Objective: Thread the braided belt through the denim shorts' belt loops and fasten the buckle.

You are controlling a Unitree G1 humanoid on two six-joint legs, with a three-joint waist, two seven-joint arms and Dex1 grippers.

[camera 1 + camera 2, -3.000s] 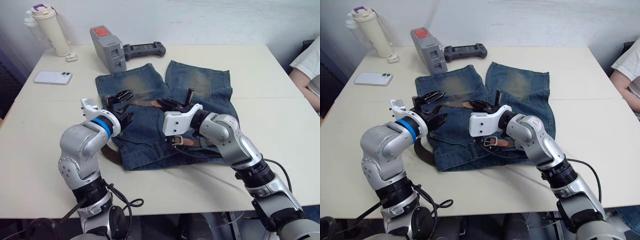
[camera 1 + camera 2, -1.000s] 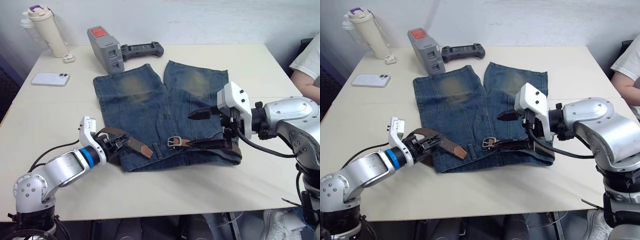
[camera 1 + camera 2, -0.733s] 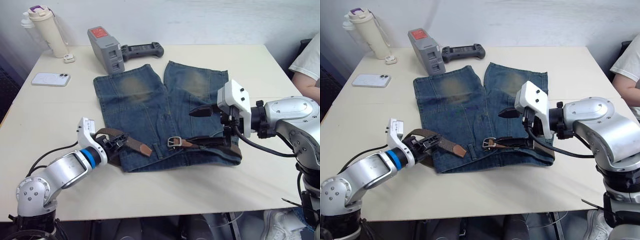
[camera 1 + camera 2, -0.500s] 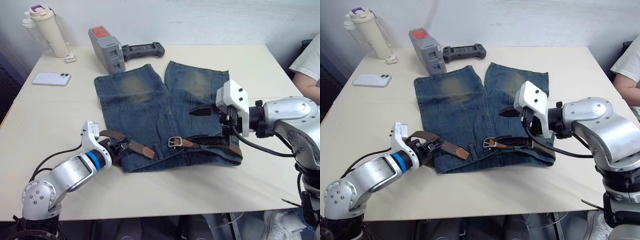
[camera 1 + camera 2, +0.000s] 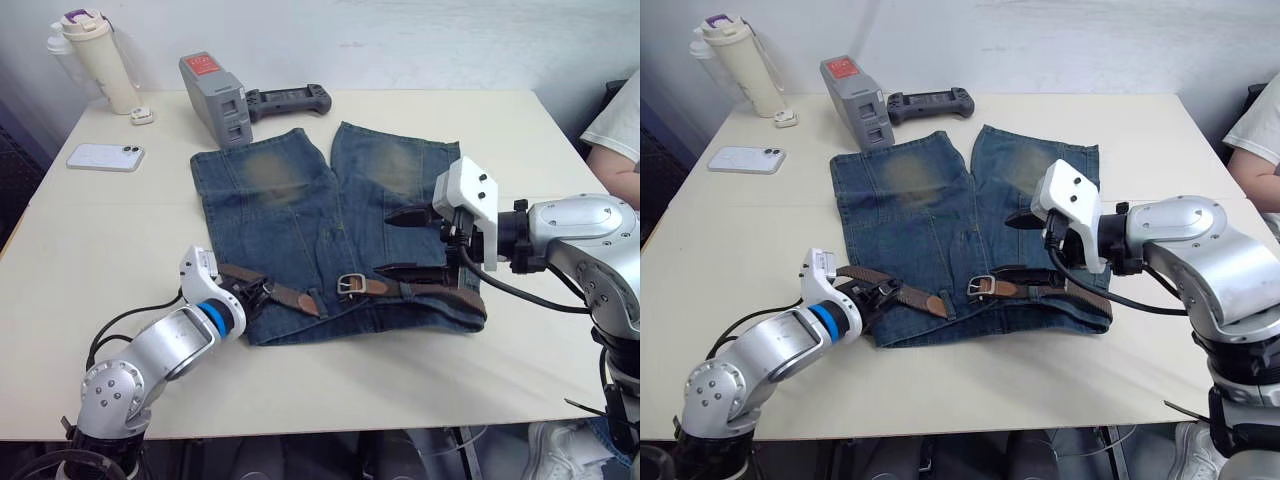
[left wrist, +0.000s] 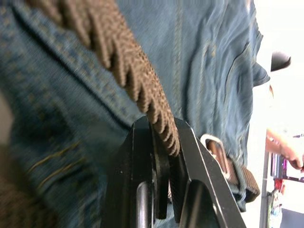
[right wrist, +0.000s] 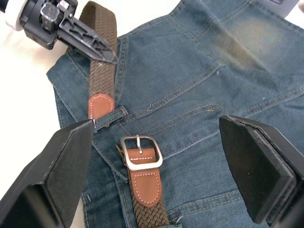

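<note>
Tabletop: belt tip (image 5: 936, 303) nearer buckle (image 5: 983, 285)

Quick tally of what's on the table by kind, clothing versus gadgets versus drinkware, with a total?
Clothing: 2, the shorts and the belt
Gadgets: 4, the phone, the grey box, the black controller, the small white item
Drinkware: 2, the bottles
Total: 8

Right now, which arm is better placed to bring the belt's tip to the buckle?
The left, probably. Its claw is shut on the braided belt just behind the tip, close to the buckle. The right claw hangs open above the denim shorts.
</note>
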